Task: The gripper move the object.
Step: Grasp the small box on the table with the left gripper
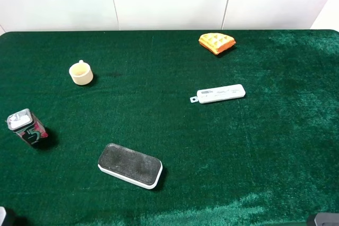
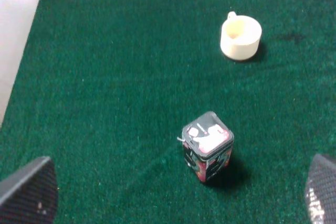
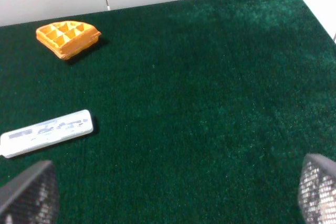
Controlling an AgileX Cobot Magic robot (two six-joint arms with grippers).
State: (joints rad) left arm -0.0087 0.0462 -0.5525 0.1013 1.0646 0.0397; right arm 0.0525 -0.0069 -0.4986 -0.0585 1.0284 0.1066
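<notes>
The object, a small dark box [image 1: 26, 129] with a silver-grey top, a red-pink base and a "5" on its side, stands upright near the table's left edge. In the left wrist view the box [image 2: 207, 145] stands ahead of my left gripper [image 2: 177, 195], which is open and empty, with its fingers [image 2: 29, 192] wide apart and short of the box. My right gripper [image 3: 173, 195] is open and empty above bare cloth at the right front. In the exterior high view only slivers of the arms show at the bottom corners.
A cream cup [image 1: 81, 73] stands behind the box, also in the left wrist view [image 2: 240, 36]. A black-and-white oblong speaker [image 1: 130, 165] lies front centre. A white flat device [image 1: 220, 93] and an orange waffle [image 1: 216, 42] lie at the right back. The green cloth table [image 1: 175, 130] ends at a white wall.
</notes>
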